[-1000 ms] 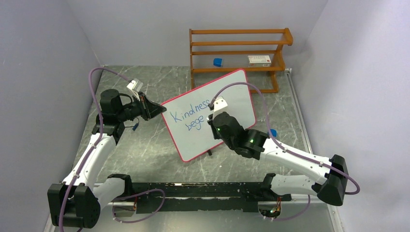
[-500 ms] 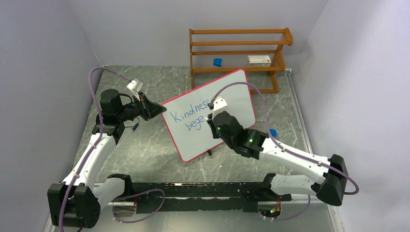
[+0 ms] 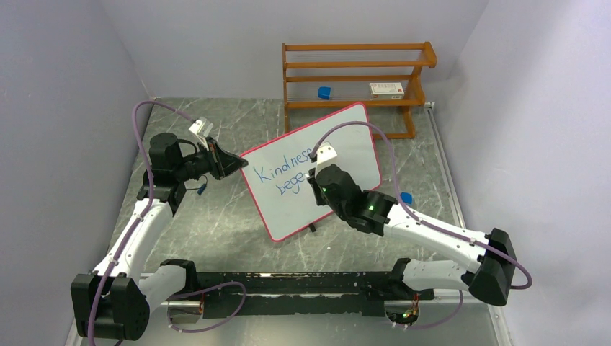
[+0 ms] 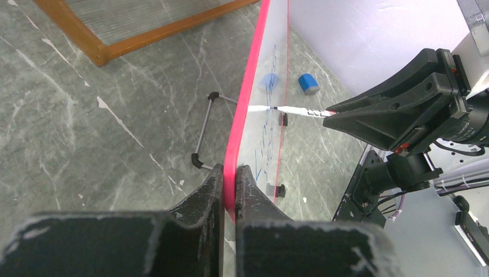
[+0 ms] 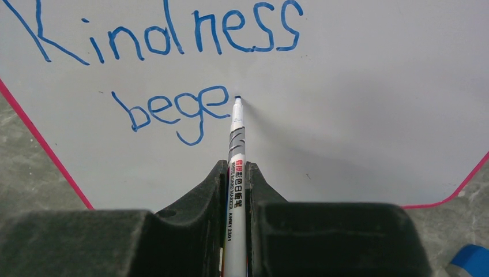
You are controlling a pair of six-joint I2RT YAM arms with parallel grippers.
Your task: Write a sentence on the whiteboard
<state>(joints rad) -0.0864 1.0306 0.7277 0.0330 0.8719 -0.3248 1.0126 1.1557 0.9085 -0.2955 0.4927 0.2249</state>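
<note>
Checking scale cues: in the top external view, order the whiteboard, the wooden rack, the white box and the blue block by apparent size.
1. Red-rimmed white rectangular whiteboard and brown wooden slatted rack: similar spread, too close to rank.
2. Small white rectangular box on the rack.
3. Small blue block.

1 whiteboard (image 3: 357, 155), 1 marker (image 5: 236, 156), 1 rack (image 3: 346, 64), 1 box (image 3: 386, 89), 2 blue pieces (image 3: 324, 91) (image 3: 407, 197).

A: Surface recorded: grey marbled table (image 3: 216, 223). What is stood on it?
B: A wooden rack (image 3: 357, 65) is set at the far edge. The whiteboard (image 3: 288, 213) is propped tilted mid-table. A small blue piece (image 3: 407, 197) is seen near its right corner.
</note>
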